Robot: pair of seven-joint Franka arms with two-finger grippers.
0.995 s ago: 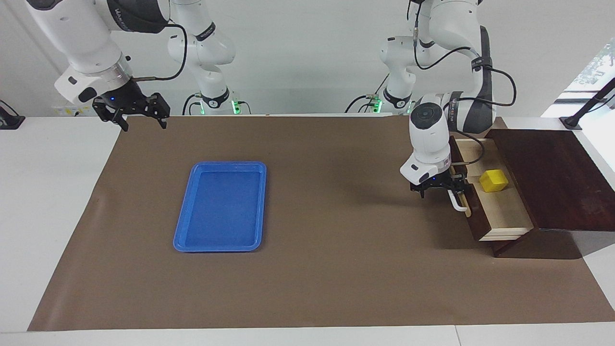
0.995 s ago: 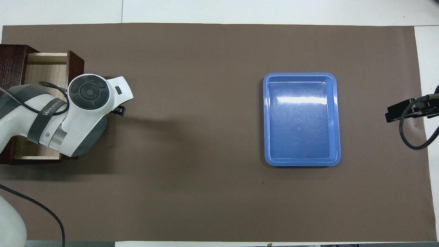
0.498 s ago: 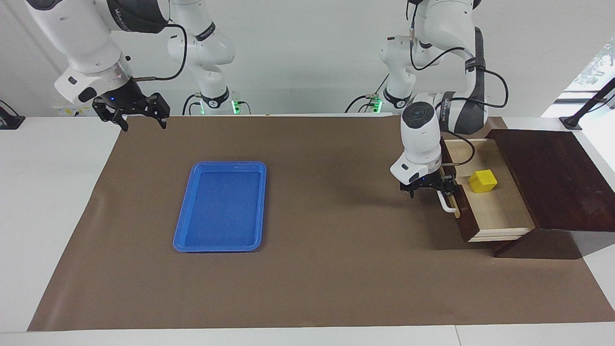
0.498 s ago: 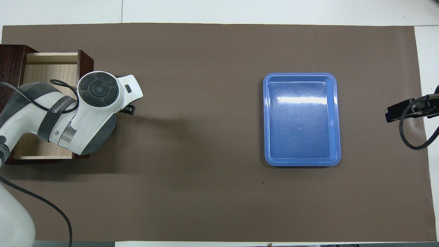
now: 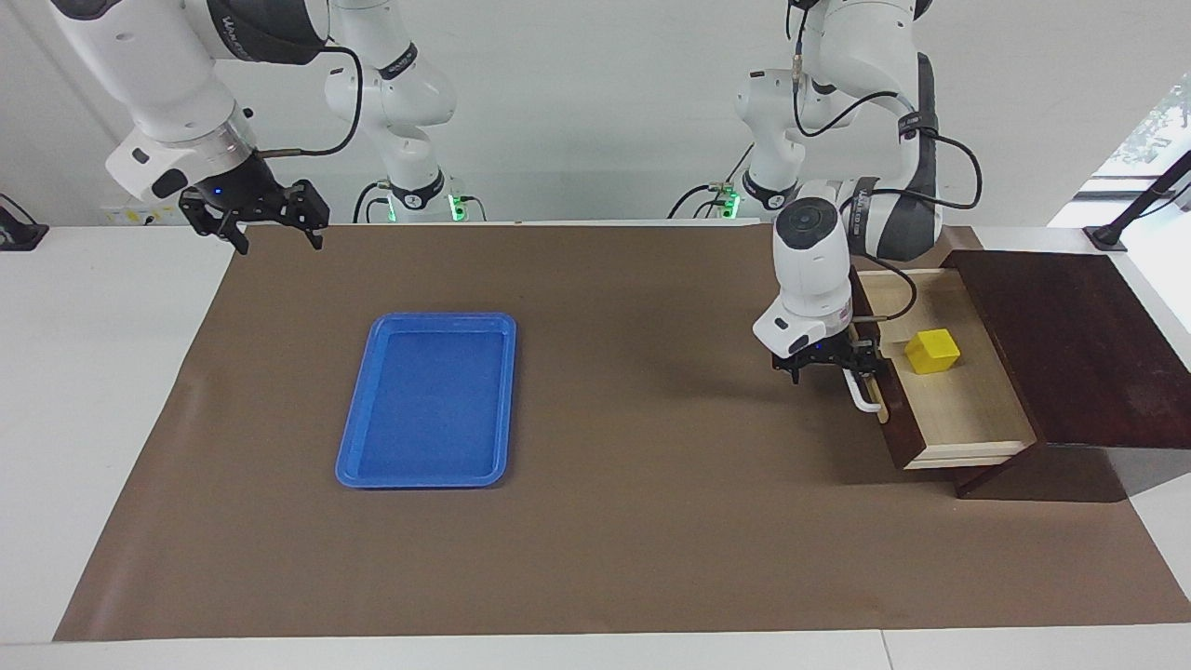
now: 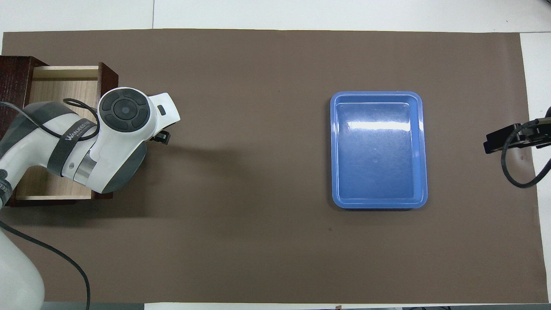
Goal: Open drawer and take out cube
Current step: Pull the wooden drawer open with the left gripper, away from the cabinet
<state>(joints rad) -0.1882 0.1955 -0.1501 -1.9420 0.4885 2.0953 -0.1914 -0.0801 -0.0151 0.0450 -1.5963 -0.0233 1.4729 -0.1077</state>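
Already pulled well out of its dark box (image 5: 1070,344) at the left arm's end of the desk (image 5: 595,521), the drawer (image 5: 958,409) is seen w/ the yellow cube (image 5: 932,351) lying on its pale floor, nearer the robots than the drawer's middle. The left gripper (image 5: 823,365) is held low at the white bar handle (image 5: 863,393), fingers spread wide; whether the bar is actually touched can't be told. The right gripper (image 5: 270,228) waits, also wide, over the desk's edge at the right arm's end, well apart from the blue tray (image 5: 428,400). Risks, as judged: if the drawer is drawn much farther it may be pulled clear of the box & tipped; if the left hand is lifted w/o clearing the bar, the handle could be snagged & the box dragged; the cube, close to the drawer front, leaves the fingers little room & could be knocked aside.
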